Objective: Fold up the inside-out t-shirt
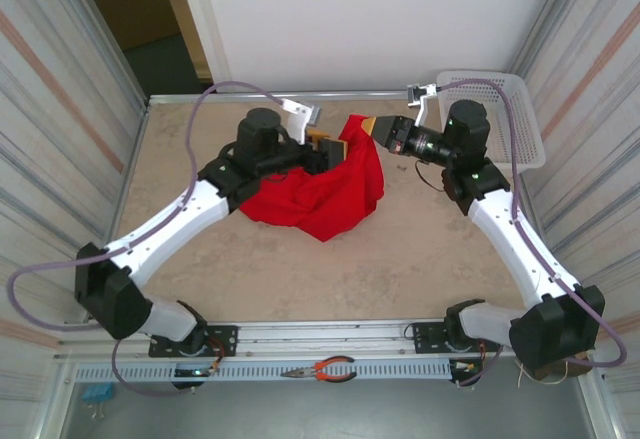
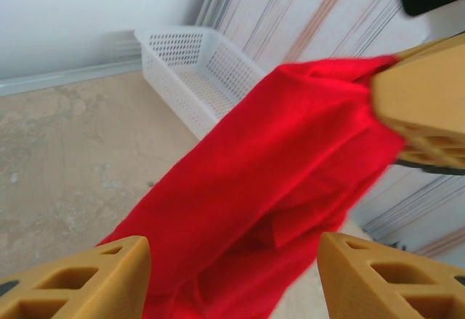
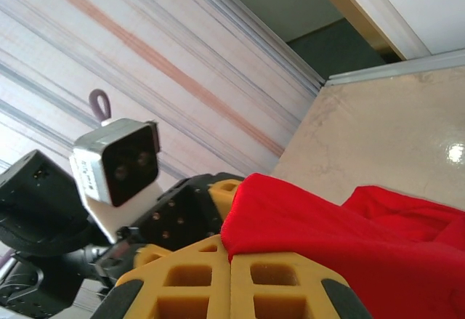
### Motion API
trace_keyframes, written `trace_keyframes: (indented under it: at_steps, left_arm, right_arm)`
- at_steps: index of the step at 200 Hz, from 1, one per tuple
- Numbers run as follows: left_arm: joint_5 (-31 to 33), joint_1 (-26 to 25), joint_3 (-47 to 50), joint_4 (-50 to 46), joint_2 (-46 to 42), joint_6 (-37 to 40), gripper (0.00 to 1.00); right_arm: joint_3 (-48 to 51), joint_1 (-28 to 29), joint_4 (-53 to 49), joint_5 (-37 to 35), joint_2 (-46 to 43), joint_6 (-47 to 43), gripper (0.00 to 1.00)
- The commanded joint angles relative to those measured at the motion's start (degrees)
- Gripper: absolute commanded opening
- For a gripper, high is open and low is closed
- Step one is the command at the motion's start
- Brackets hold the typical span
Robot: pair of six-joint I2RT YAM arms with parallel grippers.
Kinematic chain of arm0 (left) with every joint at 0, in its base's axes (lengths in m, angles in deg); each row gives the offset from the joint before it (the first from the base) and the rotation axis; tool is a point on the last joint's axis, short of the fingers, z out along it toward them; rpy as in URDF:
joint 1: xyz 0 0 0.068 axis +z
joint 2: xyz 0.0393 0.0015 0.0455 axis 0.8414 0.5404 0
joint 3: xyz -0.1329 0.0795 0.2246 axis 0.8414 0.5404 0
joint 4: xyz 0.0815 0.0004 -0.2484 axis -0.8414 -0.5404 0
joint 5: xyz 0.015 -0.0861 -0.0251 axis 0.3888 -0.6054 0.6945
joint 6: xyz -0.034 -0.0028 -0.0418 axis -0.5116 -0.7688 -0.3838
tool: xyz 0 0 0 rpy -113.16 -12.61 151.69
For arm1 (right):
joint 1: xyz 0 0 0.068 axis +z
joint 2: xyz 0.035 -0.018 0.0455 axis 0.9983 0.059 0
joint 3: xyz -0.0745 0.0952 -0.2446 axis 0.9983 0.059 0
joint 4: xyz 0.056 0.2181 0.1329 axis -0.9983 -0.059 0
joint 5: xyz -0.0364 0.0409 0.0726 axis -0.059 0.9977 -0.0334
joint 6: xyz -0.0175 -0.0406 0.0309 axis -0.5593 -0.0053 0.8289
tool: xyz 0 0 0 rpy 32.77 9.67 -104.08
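The inside-out t-shirt [image 1: 322,194] is a bright red wrinkled heap at the back middle of the table, one edge lifted up. My right gripper [image 1: 372,125] is shut on that raised edge; in the right wrist view the cloth [image 3: 349,239] comes out of the seam between its closed jaws [image 3: 230,257]. My left gripper [image 1: 326,145] sits just left of it, open. In the left wrist view its fingers [image 2: 109,275] stand wide apart, and the red cloth [image 2: 290,166] hangs slack in front of them, up to the right gripper's fingers [image 2: 421,108].
A white plastic basket [image 1: 500,109] stands at the back right corner, close behind the right arm, and appears in the left wrist view too [image 2: 196,72]. Red-handled pliers [image 1: 325,369] lie on the front rail. Corrugated walls close in both sides.
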Motion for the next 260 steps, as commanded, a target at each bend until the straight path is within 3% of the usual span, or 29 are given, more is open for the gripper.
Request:
trace_keyframes:
  at_steps: [1,23,32,39,60,83,99,107,119,138,170,201,231,260]
  left_arm:
    - [2.53,-0.46,-4.41,-2.00,2.71,3.98,0.62]
    - [2.14,-0.67,-6.38,-2.45,5.27,4.55,0.61]
    - [1.79,-0.75,-6.71,-2.37,6.07,4.61,0.55]
    - [1.23,-0.81,-6.94,-2.28,6.76,4.67,0.45]
    - [-0.88,-0.60,-8.27,-3.26,8.14,5.48,0.00]
    - [-11.37,1.55,-9.26,-2.88,7.00,3.65,0.00]
    - [-21.18,4.63,-7.17,2.99,5.28,-2.40,0.00]
    - [-26.14,6.51,-5.68,7.40,4.74,-6.87,0.00]
    - [-31.52,9.14,-2.56,16.40,4.03,-14.94,0.00]
    - [-34.87,11.69,0.76,25.88,3.21,-23.08,0.00]
    - [-35.89,12.09,0.45,24.36,2.32,-22.27,0.00]
    - [-35.24,12.09,-0.07,22.53,1.77,-21.71,0.00]
    - [-35.18,12.00,-0.04,22.86,1.85,-22.39,0.00]
    - [-34.83,11.82,0.00,22.47,1.77,-22.30,0.00]
  right_arm:
    - [0.72,0.39,2.06,1.20,-0.98,1.22,0.00]
    - [1.19,0.56,2.06,1.03,-1.19,1.20,0.00]
    - [1.36,0.55,2.02,0.94,-1.37,1.18,0.00]
    - [1.52,0.57,2.06,0.89,-1.45,1.17,0.00]
    - [2.04,0.13,1.55,0.29,-1.53,0.48,0.00]
    - [2.40,-1.71,-2.07,-4.26,-0.02,-2.97,0.00]
    - [2.22,-3.74,-4.95,-9.45,3.37,-4.33,0.40]
    - [2.26,-4.79,-5.01,-10.00,5.09,-4.40,0.52]
    - [2.26,-5.44,-6.41,-11.79,6.31,-5.11,0.59]
    - [3.97,-5.59,-6.86,-12.33,4.71,-5.08,0.61]
    - [6.30,-4.40,-8.52,-13.31,-2.87,-4.86,0.60]
    - [4.38,1.39,-11.46,-15.63,-8.24,-7.62,0.48]
    - [-0.31,7.60,-12.33,-18.04,-5.75,-10.53,0.51]
    - [-4.20,10.06,-11.94,-17.58,-1.10,-11.50,0.53]
